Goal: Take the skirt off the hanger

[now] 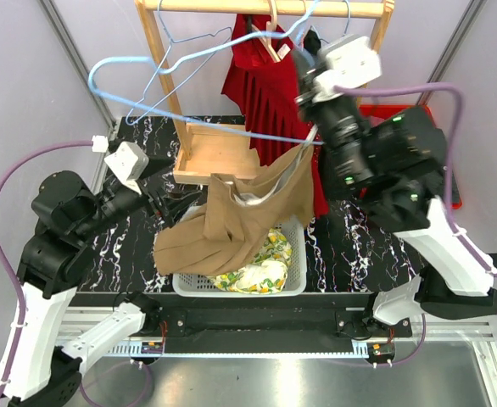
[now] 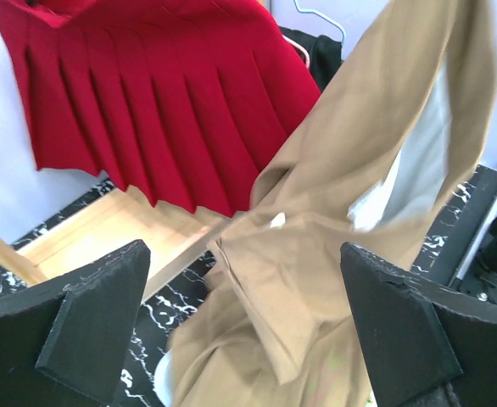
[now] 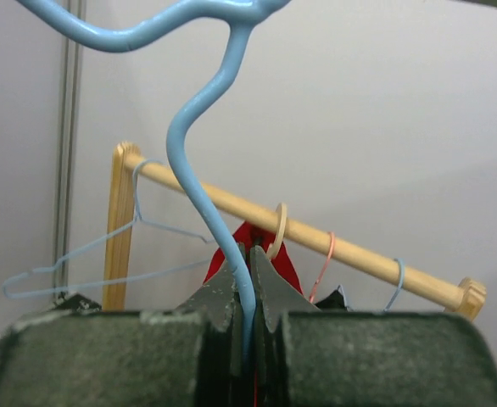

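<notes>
The skirt [image 1: 231, 229], a tan one, hung by its upper edge from the lower bar of a blue wire hanger [image 3: 199, 191]. Most of its cloth slumped in loose folds over the rim of the white basket [image 1: 298, 254] on the desk [image 1: 121, 250]. Just how the cloth was caught on the bar could not be made out. The right fingers [image 3: 231, 297] were clamped on one shoulder of the hanger, holding it raised in front of the wooden rack [image 1: 257, 8], where a red pleated skirt [image 1: 261, 93] hung. The left fingers [image 2: 96, 318] stood spread wide and held nothing, one on each side of a tan fold, close to it but apparently not touching.

The skirt looked light, soft and limp, with a paler lining showing inside. It would likely sag and stretch rather than lift as one piece, and a tug low on the heap would probably only tighten it on the bar. The better hold seemed to be a thick fold or seam high up, near the bar, pinching outer cloth and lining together, since the lining looked smooth and might slide. The thin hanger would probably twist under a sideways pull.
</notes>
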Controlling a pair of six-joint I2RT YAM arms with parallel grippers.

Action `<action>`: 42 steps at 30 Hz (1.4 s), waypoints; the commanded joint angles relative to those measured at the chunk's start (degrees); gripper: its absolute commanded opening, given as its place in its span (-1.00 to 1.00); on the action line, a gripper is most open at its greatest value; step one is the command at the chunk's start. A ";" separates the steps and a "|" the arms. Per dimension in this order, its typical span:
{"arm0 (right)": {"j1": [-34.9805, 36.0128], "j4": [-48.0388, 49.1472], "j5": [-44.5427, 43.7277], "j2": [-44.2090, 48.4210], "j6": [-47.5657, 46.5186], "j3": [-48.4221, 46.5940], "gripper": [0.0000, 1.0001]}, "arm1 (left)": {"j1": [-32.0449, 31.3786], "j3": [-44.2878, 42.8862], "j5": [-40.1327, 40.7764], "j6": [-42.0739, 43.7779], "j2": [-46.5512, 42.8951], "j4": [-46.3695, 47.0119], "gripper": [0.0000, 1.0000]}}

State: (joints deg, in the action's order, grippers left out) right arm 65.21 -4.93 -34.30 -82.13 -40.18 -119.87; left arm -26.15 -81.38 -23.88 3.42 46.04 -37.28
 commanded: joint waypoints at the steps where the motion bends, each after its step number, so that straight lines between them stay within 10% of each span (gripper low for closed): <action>1: 0.62 -6.29 3.10 -1.19 3.17 -11.16 -1.00 | 1.19 -0.53 0.94 1.41 0.89 0.54 0.98; 20: 1.50 -10.28 3.54 -5.59 5.47 -0.19 -1.00 | 3.30 -15.01 26.86 20.47 -7.64 -0.86 0.98; 35: 5.36 -3.43 0.21 -9.72 -0.77 14.92 -1.00 | 4.79 -43.41 20.11 24.00 -1.75 -11.85 0.98; 42: 8.61 9.71 -2.52 -10.24 -11.46 18.35 -1.00 | 4.79 -27.10 10.43 22.07 -0.69 -21.17 0.98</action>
State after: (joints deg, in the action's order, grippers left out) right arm 71.18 -9.56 -33.67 -92.97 -42.89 -102.17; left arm -21.47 -119.07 -7.40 26.28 41.08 -49.56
